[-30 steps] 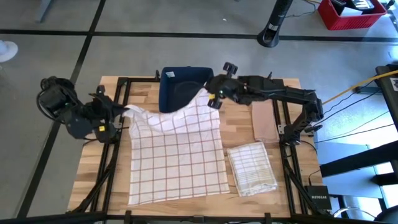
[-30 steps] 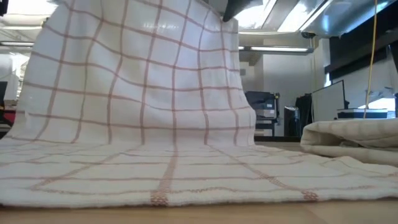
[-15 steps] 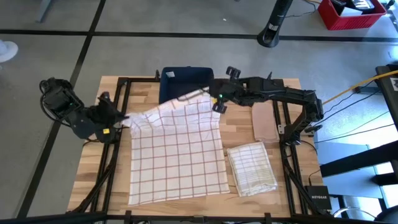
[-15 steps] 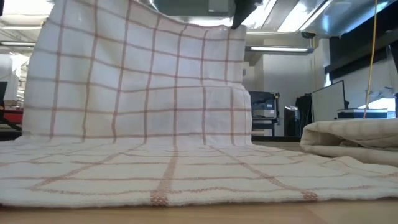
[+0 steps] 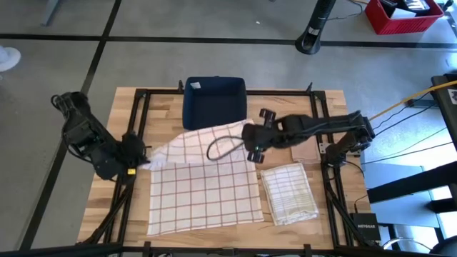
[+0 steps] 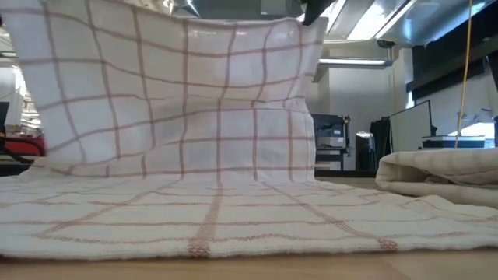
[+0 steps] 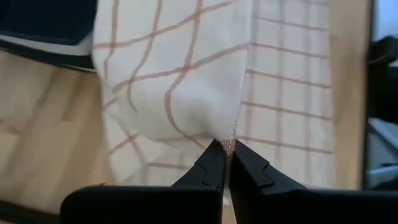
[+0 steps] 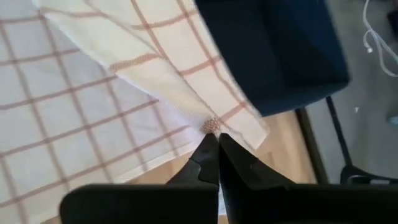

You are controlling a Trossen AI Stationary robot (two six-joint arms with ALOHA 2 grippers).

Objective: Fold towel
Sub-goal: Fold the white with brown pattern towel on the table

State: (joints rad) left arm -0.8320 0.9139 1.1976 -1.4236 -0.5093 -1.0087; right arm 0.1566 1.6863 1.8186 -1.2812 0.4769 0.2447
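A white towel [image 5: 207,187] with thin reddish checks lies with its near half flat on the wooden table [image 5: 164,100]. Its far half is raised and stands like a curtain in the low view [image 6: 187,101]. My left gripper [image 5: 140,158], at the table's left, is shut on the towel's far left corner. My right gripper [image 5: 250,140], about mid-table, is shut on the far right corner. Both point slanting down. My left gripper pinches the towel's far left corner [image 7: 229,140] at the hemmed edge between its two fingertips, coming slanting down from the left. The cloth hangs away from the fingers in soft folds. My right gripper pinches the far right corner [image 8: 212,125] at the fingertips, slanting down from the right. That corner is lifted clear, and the far edge is stretched nearly straight between the two grippers.
A dark blue bin [image 5: 214,100] stands at the far middle of the table. A folded striped towel [image 5: 289,191] lies at the near right, also in the low view [image 6: 440,175]. A tan folded cloth [image 5: 305,140] lies beyond it, under the right arm.
Both grippers have gone toward the table's near edge and down, carrying the towel's far corners with them. The raised far half has come over the near half, which has stayed flat on the table. The far edge now is straighter between the grippers.
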